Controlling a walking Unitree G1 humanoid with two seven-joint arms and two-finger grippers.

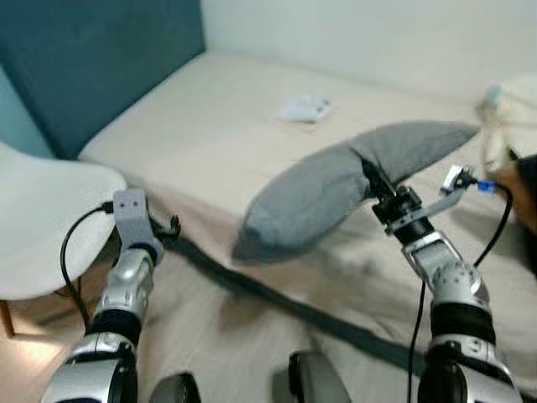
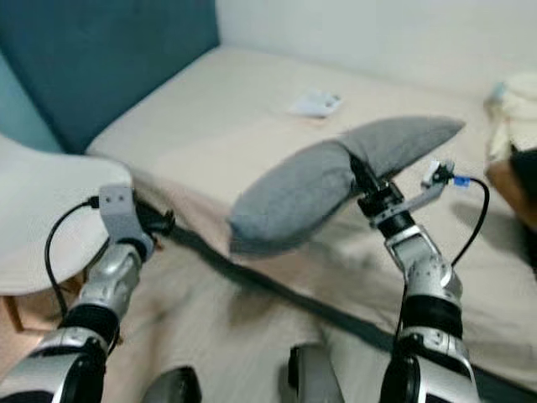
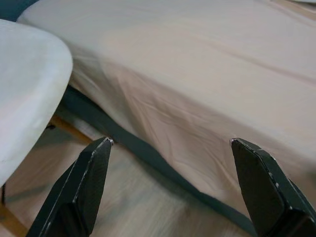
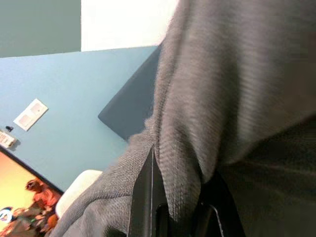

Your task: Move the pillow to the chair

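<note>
A grey pillow (image 1: 336, 189) hangs folded in the air above the bed's near edge, pinched at its middle by my right gripper (image 1: 372, 175), which is shut on it. The right wrist view has the grey fabric (image 4: 232, 98) bunched over a black finger (image 4: 145, 197). The white chair (image 1: 42, 218) stands at the left, beside the bed. My left gripper (image 1: 168, 228) is low near the chair's seat edge and the bed's corner, open with nothing between its fingertips (image 3: 98, 163). The chair seat (image 3: 24, 84) lies close to that gripper.
The beige bed (image 1: 252, 126) has a teal headboard (image 1: 101, 59) and a dark base strip (image 1: 252, 290). A small white item (image 1: 304, 107) lies far on the mattress. A pale bundle (image 1: 512, 117) sits at the right edge. Wooden floor (image 1: 25, 353) lies under the chair.
</note>
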